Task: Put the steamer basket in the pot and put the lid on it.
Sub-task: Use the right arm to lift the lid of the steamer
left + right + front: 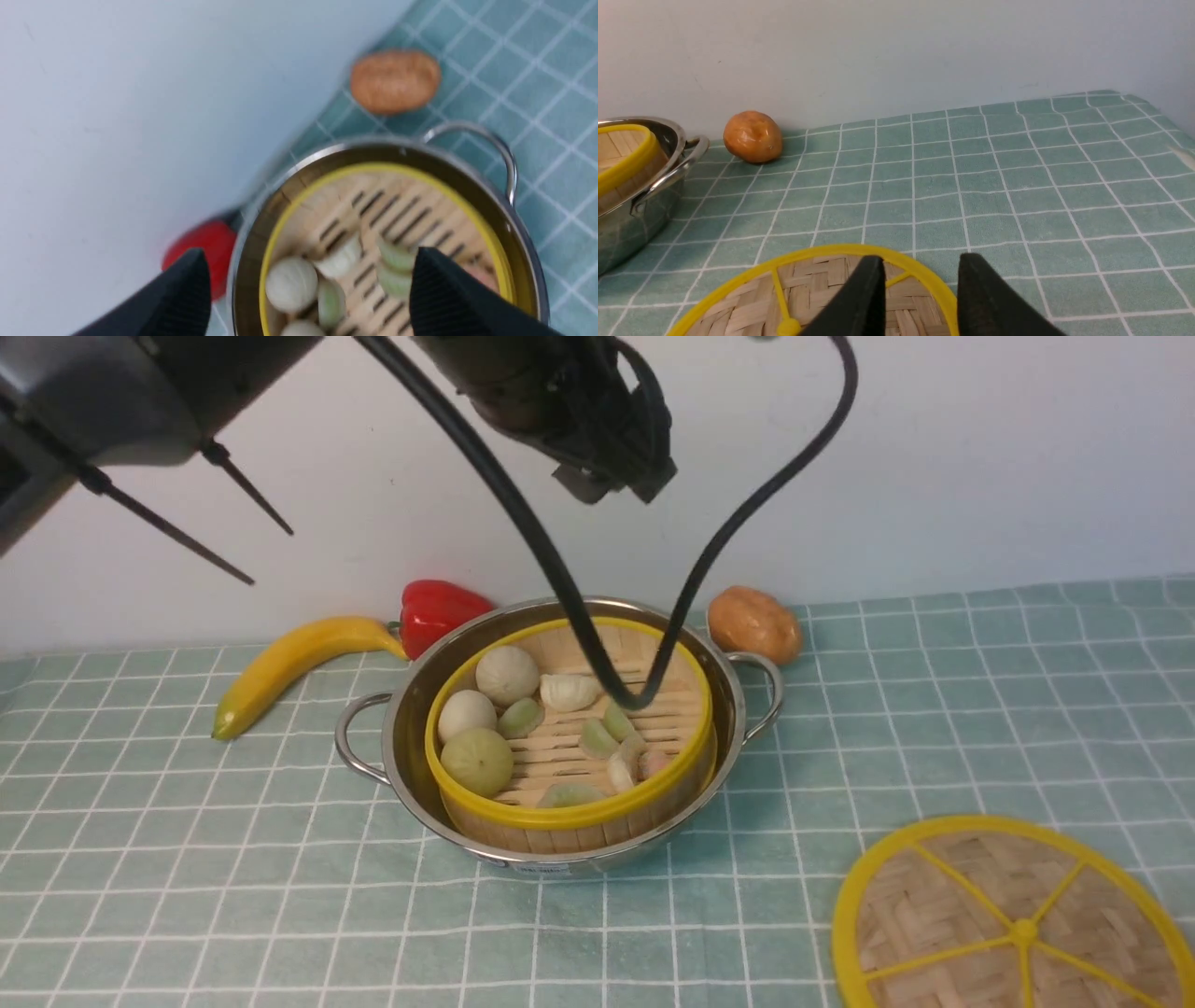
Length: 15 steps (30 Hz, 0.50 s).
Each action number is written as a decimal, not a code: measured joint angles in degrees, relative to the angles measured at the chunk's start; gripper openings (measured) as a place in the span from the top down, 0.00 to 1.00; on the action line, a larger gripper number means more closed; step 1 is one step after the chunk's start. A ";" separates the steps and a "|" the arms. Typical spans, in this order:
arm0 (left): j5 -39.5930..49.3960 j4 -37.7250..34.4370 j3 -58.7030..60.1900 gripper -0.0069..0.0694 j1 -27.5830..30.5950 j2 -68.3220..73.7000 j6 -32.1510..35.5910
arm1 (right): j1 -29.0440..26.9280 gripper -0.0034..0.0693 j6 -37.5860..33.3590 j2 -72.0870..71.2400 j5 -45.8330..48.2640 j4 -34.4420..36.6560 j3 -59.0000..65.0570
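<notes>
Overhead, the left tool [309,252] hangs with its two black jaws spread wide and nothing between them, directly above the round, yellow-rimmed bamboo steamer basket [569,817]. That basket, with pale toy buns [507,674] and dumplings on its slatted floor, sits inside the wide, shiny stainless-steel pot [408,728] with two loop handles. A black cable [638,700] loops down in front of the basket in the front view. The right tool [922,257] is open too, with a narrower gap, gripping nothing, held nearly level on the near side of the flat, round woven-bamboo lid [934,896] with yellow spokes. The lid lies flat on the green-checked, cloth-covered counter [187,896], to the pot's right and nearer the robot, apart from it. Behind the pot, by the wall, lie a yellow banana [289,663], a red bell pepper [439,607] and a brown potato [754,623].
</notes>
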 joint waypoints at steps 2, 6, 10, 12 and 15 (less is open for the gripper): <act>-2.63 0.00 0.00 0.22 0.00 -0.05 -0.16 | 0.00 0.62 0.00 0.00 0.00 0.00 0.00; -7.03 -0.11 0.06 0.22 0.00 -0.12 -0.16 | 0.00 0.62 0.00 0.00 0.00 0.00 0.00; -10.62 -1.43 2.44 0.22 0.05 -2.79 -0.16 | 0.00 0.62 0.00 0.00 0.00 0.00 0.00; -14.47 -2.86 7.77 0.22 0.90 -7.81 -0.11 | 0.00 0.62 0.00 0.00 0.04 0.00 0.00; -20.88 -5.20 17.60 0.22 4.49 -17.15 -0.23 | 0.00 0.62 0.00 0.00 0.04 0.00 0.00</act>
